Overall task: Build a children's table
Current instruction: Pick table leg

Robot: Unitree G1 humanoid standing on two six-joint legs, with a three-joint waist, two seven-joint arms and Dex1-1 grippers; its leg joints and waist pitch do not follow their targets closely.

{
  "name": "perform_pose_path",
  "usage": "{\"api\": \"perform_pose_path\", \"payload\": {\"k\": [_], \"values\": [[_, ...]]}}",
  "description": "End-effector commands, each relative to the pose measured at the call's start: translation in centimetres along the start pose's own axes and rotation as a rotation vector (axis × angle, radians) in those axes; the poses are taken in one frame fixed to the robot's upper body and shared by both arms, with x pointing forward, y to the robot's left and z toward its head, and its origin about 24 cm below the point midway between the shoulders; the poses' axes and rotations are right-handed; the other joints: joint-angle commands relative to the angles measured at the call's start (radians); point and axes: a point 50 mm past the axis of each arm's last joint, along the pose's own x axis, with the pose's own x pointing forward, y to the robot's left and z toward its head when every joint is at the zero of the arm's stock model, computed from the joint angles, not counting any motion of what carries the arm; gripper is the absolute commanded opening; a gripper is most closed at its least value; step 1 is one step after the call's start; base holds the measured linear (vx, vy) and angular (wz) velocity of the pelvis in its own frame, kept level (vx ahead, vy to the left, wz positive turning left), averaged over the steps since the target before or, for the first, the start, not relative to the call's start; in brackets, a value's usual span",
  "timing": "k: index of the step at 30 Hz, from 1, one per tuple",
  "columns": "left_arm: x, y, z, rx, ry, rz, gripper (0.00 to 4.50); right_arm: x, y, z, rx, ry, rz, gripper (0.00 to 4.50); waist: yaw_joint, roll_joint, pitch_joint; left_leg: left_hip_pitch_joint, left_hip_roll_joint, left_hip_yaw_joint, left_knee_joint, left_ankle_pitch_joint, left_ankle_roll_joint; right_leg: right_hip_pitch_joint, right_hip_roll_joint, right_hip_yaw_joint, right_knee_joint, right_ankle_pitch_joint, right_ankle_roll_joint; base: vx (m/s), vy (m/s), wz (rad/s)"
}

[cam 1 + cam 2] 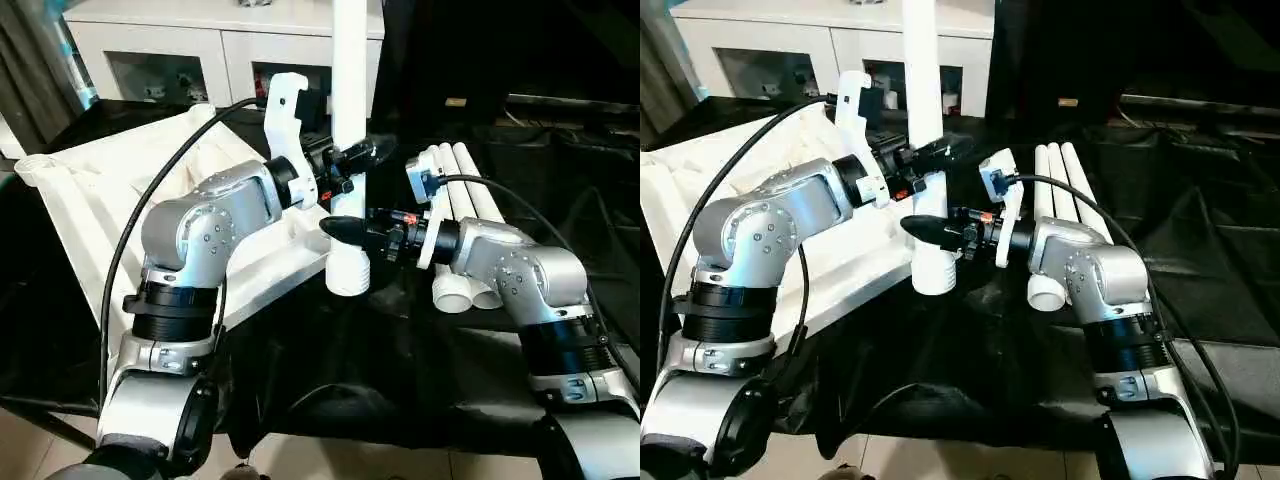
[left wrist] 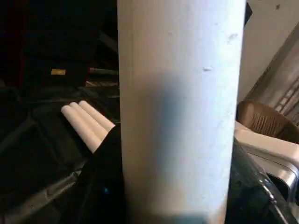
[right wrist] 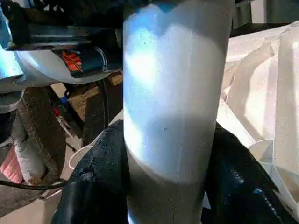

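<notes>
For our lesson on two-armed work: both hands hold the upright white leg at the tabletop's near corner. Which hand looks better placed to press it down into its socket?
Probably the right hand: it grips the leg low, just above the threaded end. The left hand grips higher, better suited to steadying it beside the tabletop.

upright leg: plain white, ridged at its lower end
tabletop: all white, ribbed underside
spare legs: white
cloth: black
forearms: silver, black bands
gripper fingers: black
cabinet: white
</notes>
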Motion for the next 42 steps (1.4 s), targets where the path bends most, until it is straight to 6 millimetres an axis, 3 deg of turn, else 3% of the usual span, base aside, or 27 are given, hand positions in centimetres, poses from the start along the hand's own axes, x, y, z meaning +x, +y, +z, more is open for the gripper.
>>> {"api": "perform_pose_path", "payload": {"k": [1, 2, 6, 8, 13, 20, 35, 42], "values": [[-0.6, 0.9, 0.6, 0.033, -0.026, 0.086, 1.87, 0.9, 1.1, 0.6, -0.036, -0.003, 0.084, 2.18, 0.001, -0.018, -0.083, -0.001, 0.021, -0.002, -0.064, -0.041, 0.046, 0.073, -0.058, 0.045, -0.072, -0.163, -0.175, 0.0, 0.0, 0.0], [-0.5, 0.6, 0.5, 0.042, -0.026, 0.053, 1.87, 0.9, 1.1, 0.6, -0.019, 0.004, 0.087, 2.53, 0.002, -0.018, -0.084, 0.0, 0.021, -0.003, -0.064, -0.04, 0.047, 0.073, -0.059, 0.045, -0.072, -0.165, -0.174, 0.0, 0.0, 0.0], [-0.5, -0.1, 0.3, 0.056, -0.012, -0.013, 1.87, 0.8, 1.1, 0.5, 0.0, 0.027, 0.103, 2.63, 0.001, -0.018, -0.084, 0.0, 0.022, -0.003, -0.065, -0.04, 0.047, 0.074, -0.058, 0.045, -0.071, -0.162, -0.174, 0.0, 0.0, 0.0], [-0.5, -0.4, 0.2, 0.061, -0.001, -0.036, 1.87, 0.8, 1.0, 0.4, 0.0, 0.05, 0.098, 2.97, 0.001, -0.019, -0.084, -0.001, 0.023, -0.003, -0.064, -0.032, 0.048, 0.073, -0.058, 0.045, -0.068, -0.143, -0.18, 0.0, 0.0, 0.0], [-0.5, -0.7, 0.1, 0.07, 0.009, -0.068, 1.87, 0.7, 0.8, -0.3, 0.014, 0.119, 0.095, 3.18, 0.0, -0.018, -0.082, 0.001, 0.024, -0.003, -0.066, -0.046, 0.041, 0.072, -0.06, 0.046, -0.071, -0.158, -0.18, 0.0, 0.0, 0.0], [-0.8, -1.1, 0.1, 0.076, 0.02, -0.13, 1.86, 0.8, 0.3, -1.2, 0.016, 0.177, 0.052, 3.18, -0.001, -0.021, -0.083, 0.002, 0.024, -0.003, -0.066, -0.046, 0.032, 0.073, -0.06, 0.046, -0.068, -0.137, -0.192, 0.0, 0.0, 0.0], [-1.1, -1.2, -0.3, 0.09, 0.049, -0.154, 1.86, 1.1, 0.2, 0.1, 0.01, 0.099, 0.064, 3.18, -0.005, -0.022, -0.084, 0.003, 0.025, -0.003, -0.066, -0.042, 0.03, 0.075, -0.06, 0.047, -0.063, -0.11, -0.203, 0.0, 0.0, 0.0], [-1.2, -1.2, -0.3, 0.089, 0.055, -0.161, 1.86, 1.1, 0.1, -0.3, -0.013, 0.131, 0.052, 3.18, -0.007, -0.022, -0.084, 0.002, 0.025, -0.003, -0.066, -0.043, 0.028, 0.076, -0.06, 0.048, -0.063, -0.115, -0.201, 0.0, 0.0, 0.0]]}}
